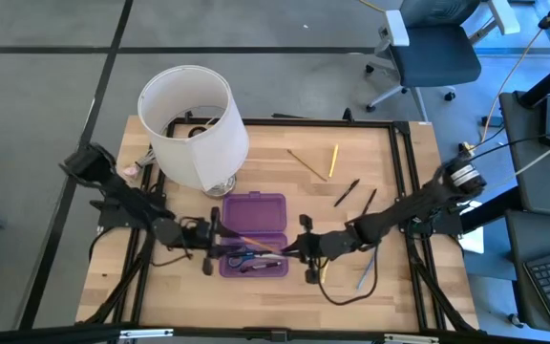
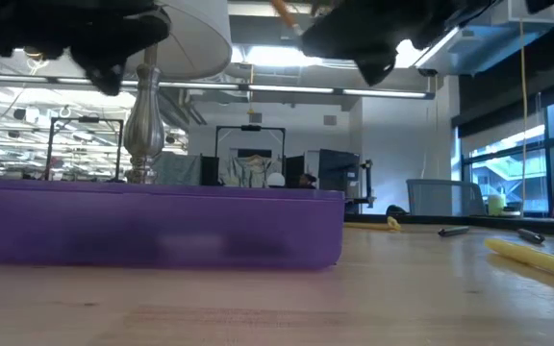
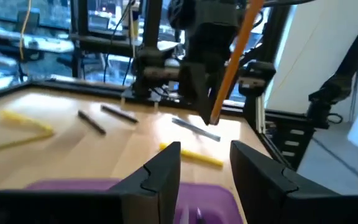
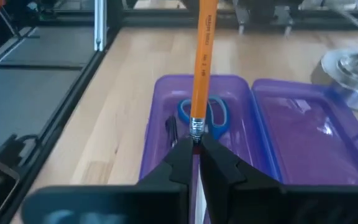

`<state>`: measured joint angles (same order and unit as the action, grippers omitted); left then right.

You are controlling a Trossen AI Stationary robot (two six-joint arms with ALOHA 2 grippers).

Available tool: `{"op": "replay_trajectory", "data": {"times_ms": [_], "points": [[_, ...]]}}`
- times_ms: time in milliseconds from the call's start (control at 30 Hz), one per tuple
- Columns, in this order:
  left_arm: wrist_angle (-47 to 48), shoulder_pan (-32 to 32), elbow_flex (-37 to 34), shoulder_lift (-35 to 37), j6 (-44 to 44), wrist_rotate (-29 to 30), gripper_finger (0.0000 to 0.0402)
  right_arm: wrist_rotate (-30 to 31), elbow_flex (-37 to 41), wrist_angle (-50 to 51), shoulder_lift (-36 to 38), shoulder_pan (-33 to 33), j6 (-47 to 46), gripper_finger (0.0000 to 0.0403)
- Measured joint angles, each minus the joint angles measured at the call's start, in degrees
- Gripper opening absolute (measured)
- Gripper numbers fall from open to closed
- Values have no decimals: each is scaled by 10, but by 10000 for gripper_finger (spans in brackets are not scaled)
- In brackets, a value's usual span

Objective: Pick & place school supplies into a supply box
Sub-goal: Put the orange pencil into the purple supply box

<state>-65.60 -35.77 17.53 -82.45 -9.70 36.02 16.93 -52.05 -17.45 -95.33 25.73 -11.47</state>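
The open purple supply box (image 1: pixel 253 234) lies mid-table, lid toward the far side, tray toward the near side. Blue-handled scissors (image 4: pixel 204 112) and a dark pen (image 4: pixel 171 130) lie in the tray. My right gripper (image 1: pixel 301 248) is at the tray's right edge, shut on an orange pencil (image 4: pixel 202 56) that reaches out over the tray. My left gripper (image 3: pixel 207 168) is open at the tray's left edge (image 1: pixel 212 250) and touches nothing. Loose on the table to the right are yellow and wooden pencils (image 1: pixel 333 161), dark pens (image 1: pixel 347 192) and a grey-blue pen (image 1: pixel 365 272). My right gripper pinches the orange pencil at its metal ferrule and eraser end (image 4: pixel 197 127) between the two fingers (image 4: pixel 180 163). The fingers come from the table's right, and the pencil runs on in line with them toward the left. It is lifted clear above the tray, with its free end raised.
A white lampshade (image 1: pixel 194 124) on a metal stand (image 2: pixel 142 115) stands just beyond the box's far left corner. A yellow pencil (image 2: pixel 537 259) lies near the right gripper. A black frame (image 1: pixel 404 172) borders the table, with bare wood to the right of the box.
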Motion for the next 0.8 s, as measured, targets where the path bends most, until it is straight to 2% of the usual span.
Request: {"op": "replay_trajectory", "data": {"times_ms": [167, 333, 800], "points": [[-2, 21, 71, -67, 51, -41, 134, 0, 0, -48, -34, -8, 2, 25], [-2, 29, 114, -96, 82, -69, 130, 0, 0, -53, -38, -10, 6, 25], [0, 45, 121, -97, 106, -72, 124, 0, 0, -61, -38, -10, 14, 26]]}}
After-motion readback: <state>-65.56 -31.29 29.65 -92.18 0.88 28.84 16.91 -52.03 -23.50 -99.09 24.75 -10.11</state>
